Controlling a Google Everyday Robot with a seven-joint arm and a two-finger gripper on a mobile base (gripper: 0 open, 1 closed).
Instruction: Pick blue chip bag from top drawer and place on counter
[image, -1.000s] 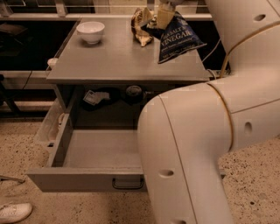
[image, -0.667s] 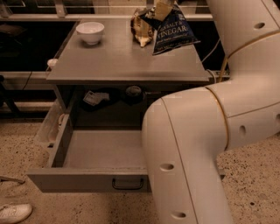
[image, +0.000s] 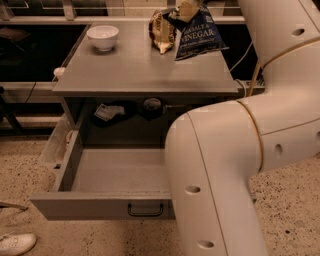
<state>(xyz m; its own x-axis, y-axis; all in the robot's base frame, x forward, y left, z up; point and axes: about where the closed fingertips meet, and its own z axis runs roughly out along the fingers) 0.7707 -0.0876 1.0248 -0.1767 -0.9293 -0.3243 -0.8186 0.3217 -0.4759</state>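
Observation:
The blue chip bag (image: 197, 32), dark navy with white "VINEGAR" lettering, hangs tilted over the back right of the counter (image: 140, 65). My gripper (image: 187, 7) is at the top edge of the camera view, shut on the bag's top. The bag's lower edge is at or just above the counter surface; I cannot tell whether it touches. The top drawer (image: 115, 172) is pulled wide open below the counter, its floor bare in front, with a dark handle (image: 145, 209) on its front panel. My arm (image: 225, 165) hides the drawer's right part.
A white bowl (image: 102, 36) stands on the counter's back left. A brown-and-cream wrinkled bag (image: 162, 31) lies just left of the blue bag. Small objects (image: 110, 111) sit in the shaded back of the drawer. A white shoe (image: 15, 243) is on the floor.
The gripper has carried the blue chip bag a little left and toward the back of the counter, closer to the brown bag. The drawer has not moved.

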